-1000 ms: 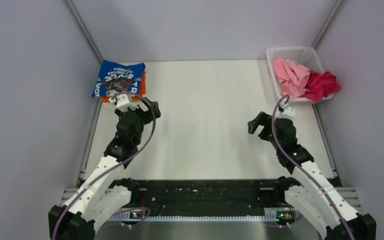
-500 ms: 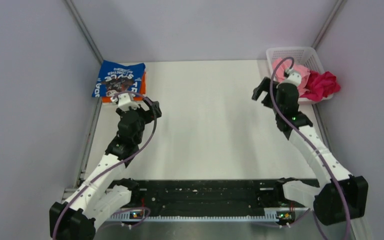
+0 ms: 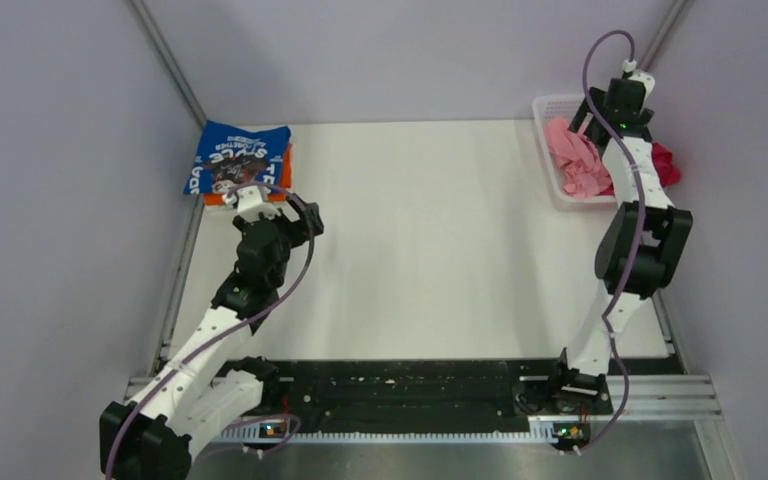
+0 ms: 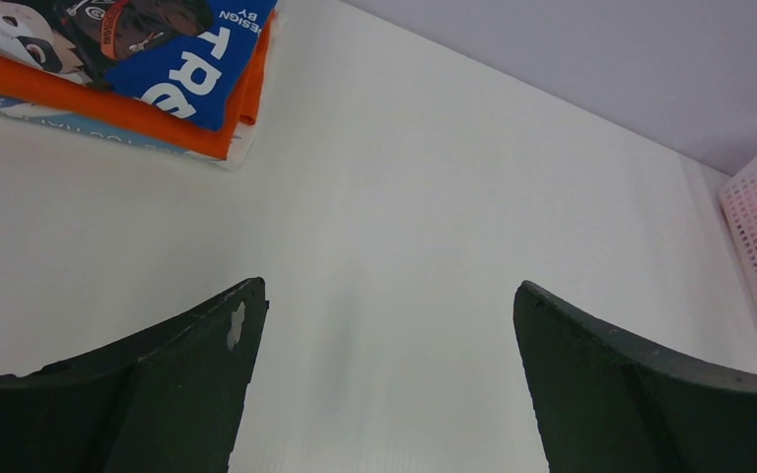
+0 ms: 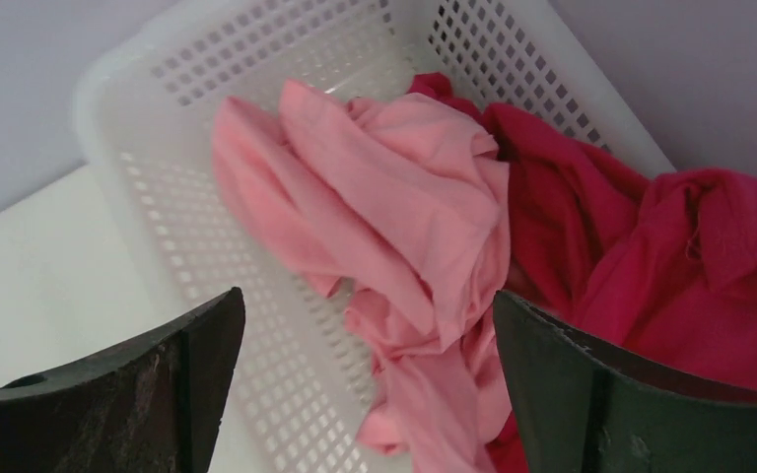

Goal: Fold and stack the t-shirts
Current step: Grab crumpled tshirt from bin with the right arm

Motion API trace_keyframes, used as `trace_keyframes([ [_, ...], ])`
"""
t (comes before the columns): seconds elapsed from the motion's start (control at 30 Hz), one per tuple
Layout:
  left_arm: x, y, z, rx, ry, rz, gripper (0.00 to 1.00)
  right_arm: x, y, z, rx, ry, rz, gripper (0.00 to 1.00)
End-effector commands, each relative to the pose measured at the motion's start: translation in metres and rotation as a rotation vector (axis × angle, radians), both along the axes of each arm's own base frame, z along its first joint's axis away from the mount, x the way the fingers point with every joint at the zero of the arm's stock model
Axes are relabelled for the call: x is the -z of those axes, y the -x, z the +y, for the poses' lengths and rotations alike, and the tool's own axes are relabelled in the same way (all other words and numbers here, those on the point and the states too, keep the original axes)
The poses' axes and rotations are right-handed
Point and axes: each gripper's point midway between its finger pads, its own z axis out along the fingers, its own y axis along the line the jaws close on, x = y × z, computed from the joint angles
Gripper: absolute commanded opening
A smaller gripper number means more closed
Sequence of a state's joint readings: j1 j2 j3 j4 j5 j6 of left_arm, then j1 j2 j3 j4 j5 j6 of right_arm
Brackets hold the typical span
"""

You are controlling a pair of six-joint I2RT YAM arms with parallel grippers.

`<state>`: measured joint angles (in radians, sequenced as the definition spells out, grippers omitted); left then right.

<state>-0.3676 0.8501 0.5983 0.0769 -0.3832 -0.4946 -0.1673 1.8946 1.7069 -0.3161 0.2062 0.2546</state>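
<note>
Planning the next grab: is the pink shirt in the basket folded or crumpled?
Crumpled: the light pink shirt lies bunched inside the basket, against the magenta shirt.

This is a robotics lab test cell. A bare white worktop (image 3: pixel 430 250) is boxed in on three sides by plain pale grey panels (image 3: pixel 60 200), joined at the back corners by slanting metal struts (image 3: pixel 168 60). Two white-and-black robot arms, the left arm (image 3: pixel 250 260) and the right arm (image 3: pixel 640 240), are bolted to a black base rail (image 3: pixel 410 395) at the near edge, with purple cables (image 3: pixel 587 80) looping along them. On the worktop stand a white plastic basket (image 3: pixel 550 105) of crumpled shirts (image 3: pixel 575 160) and, in the far left corner, a folded pile of shirts (image 3: pixel 240 155).
</note>
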Motion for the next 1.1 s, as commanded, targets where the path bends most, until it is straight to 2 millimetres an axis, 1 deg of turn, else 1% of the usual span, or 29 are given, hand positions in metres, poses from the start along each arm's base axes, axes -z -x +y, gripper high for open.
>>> trace_keyframes([
  [0.0, -0.018, -0.008, 0.001, -0.012, 0.002, -0.057, 0.99, 0.034, -0.020, -0.033, 0.024, 0.146, 0.155, 0.94],
  [0.07, -0.017, -0.009, 0.002, -0.022, -0.006, -0.047, 0.99, 0.051, -0.031, -0.044, 0.049, 0.161, 0.186, 0.94],
  [0.13, -0.016, -0.011, 0.004, -0.033, -0.012, -0.042, 0.99, 0.069, -0.043, -0.048, 0.041, 0.157, 0.203, 0.93],
  [0.2, -0.014, -0.013, 0.004, -0.037, -0.019, -0.034, 0.99, 0.087, -0.054, -0.047, 0.017, 0.148, 0.223, 0.92],
  [0.27, -0.012, -0.015, 0.004, -0.041, -0.026, -0.027, 0.99, 0.101, -0.064, -0.045, -0.005, 0.136, 0.235, 0.87],
  [0.3, -0.011, -0.016, 0.004, -0.041, -0.029, -0.020, 0.99, 0.102, -0.070, -0.044, -0.019, 0.134, 0.228, 0.81],
  [0.33, -0.011, -0.017, 0.003, -0.041, -0.031, -0.017, 0.99, 0.102, -0.076, -0.043, -0.034, 0.137, 0.218, 0.71],
  [0.37, -0.009, -0.018, 0.002, -0.035, -0.034, -0.012, 0.99, 0.098, -0.081, -0.043, -0.044, 0.146, 0.199, 0.56],
  [0.4, -0.009, -0.019, 0.001, -0.032, -0.034, -0.009, 0.99, 0.090, -0.086, -0.045, -0.038, 0.156, 0.173, 0.35],
  [0.43, -0.008, -0.019, -0.001, -0.023, -0.033, -0.004, 0.99, 0.078, -0.089, -0.048, -0.024, 0.167, 0.143, 0.22],
  [0.47, -0.008, -0.019, -0.002, -0.017, -0.031, -0.002, 0.99, 0.060, -0.092, -0.049, -0.015, 0.176, 0.104, 0.14],
  [0.5, -0.008, -0.019, -0.003, -0.012, -0.030, -0.001, 0.99, 0.041, -0.094, -0.049, -0.014, 0.183, 0.064, 0.10],
  [0.53, -0.008, -0.019, -0.004, -0.008, -0.028, 0.000, 0.99, 0.011, -0.094, -0.047, -0.024, 0.190, 0.007, 0.09],
  [0.6, -0.008, -0.017, -0.005, -0.002, -0.021, -0.002, 0.99, -0.037, -0.089, -0.039, -0.051, 0.193, -0.081, 0.08],
  [0.7, -0.011, -0.015, -0.009, 0.029, -0.010, -0.013, 0.99, -0.106, -0.071, -0.023, -0.093, 0.179, -0.208, 0.04],
  [0.8, -0.015, -0.013, -0.016, 0.068, 0.005, -0.020, 0.99, -0.167, -0.045, 0.002, -0.174, 0.159, -0.336, 0.03],
  [0.87, -0.016, -0.011, -0.019, 0.082, 0.023, -0.020, 0.99, -0.204, -0.024, 0.022, -0.224, 0.156, -0.422, 0.02],
  [0.9, -0.016, -0.010, -0.021, 0.090, 0.034, -0.019, 0.99, -0.220, -0.012, 0.036, -0.268, 0.151, -0.462, 0.02],
  [0.97, -0.018, -0.008, -0.025, 0.111, 0.051, -0.020, 0.99, -0.249, 0.011, 0.063, -0.343, 0.129, -0.529, 0.00],
  [1.07, -0.023, -0.004, -0.029, 0.133, 0.079, -0.028, 0.99, -0.281, 0.046, 0.109, -0.459, 0.084, -0.602, 0.00],
])
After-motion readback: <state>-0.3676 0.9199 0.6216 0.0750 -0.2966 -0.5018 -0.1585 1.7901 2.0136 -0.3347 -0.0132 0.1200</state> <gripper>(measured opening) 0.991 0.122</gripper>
